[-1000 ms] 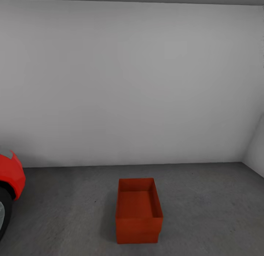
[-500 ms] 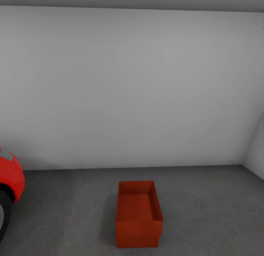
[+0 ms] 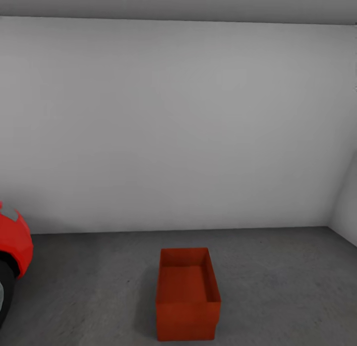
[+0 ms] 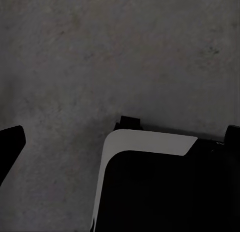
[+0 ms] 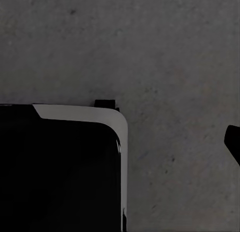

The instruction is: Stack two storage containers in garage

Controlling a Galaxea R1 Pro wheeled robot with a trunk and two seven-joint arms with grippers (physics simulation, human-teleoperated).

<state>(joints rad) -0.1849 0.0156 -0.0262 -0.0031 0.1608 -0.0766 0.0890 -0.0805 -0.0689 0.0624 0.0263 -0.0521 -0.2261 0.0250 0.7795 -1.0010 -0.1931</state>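
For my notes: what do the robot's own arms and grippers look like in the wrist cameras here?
The left gripper's fingertip is a plain matte black, tapered point; the right gripper's fingertip looks the same. Each wrist view also has a large black panel with a rounded, pale grey-white edge band; which robot part it is, I cannot tell. No cables or markings are visible.

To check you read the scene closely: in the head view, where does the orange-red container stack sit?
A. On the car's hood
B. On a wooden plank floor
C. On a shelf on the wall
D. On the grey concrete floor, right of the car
D: the container stack rests on the concrete floor, with the red car at its left.
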